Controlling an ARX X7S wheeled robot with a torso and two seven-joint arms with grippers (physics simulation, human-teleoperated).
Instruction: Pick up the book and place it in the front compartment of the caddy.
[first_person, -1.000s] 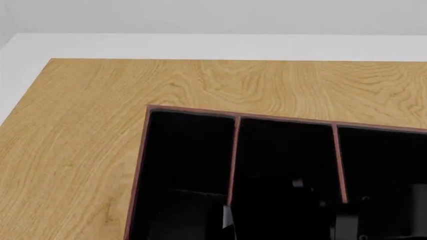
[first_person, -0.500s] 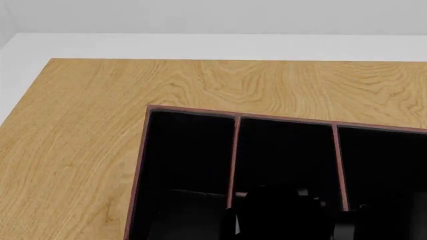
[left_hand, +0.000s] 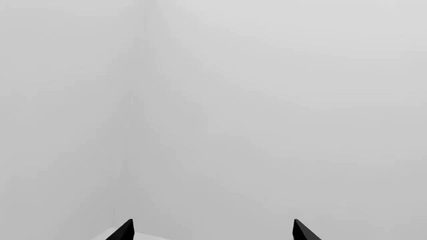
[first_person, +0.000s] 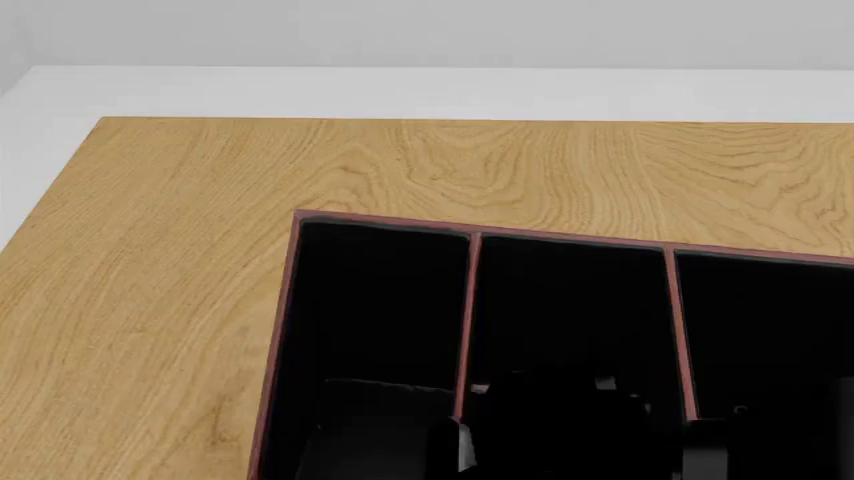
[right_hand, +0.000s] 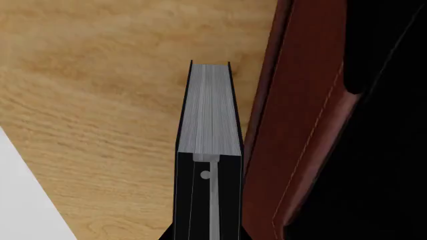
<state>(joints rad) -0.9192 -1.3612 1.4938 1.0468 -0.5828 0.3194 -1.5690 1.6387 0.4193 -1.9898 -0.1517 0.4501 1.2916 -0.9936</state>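
Compared with a second ago, the dark arm shape is sitting a little differently over the caddy (first_person: 467, 300). Right claw (right_hand: 208, 200) is squeezing the book (right_hand: 210, 110) just outside the caddy's wall, over the bench (right_hand: 100, 100). Left claw (left_hand: 212, 231) is spread wide, holding nothing.

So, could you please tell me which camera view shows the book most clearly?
The right wrist view: the book sits edge-on between the right end effector's fingers, its grey page edge plain, beside the caddy wall. The head view shows only dark shapes there; the left wrist view shows none of it.
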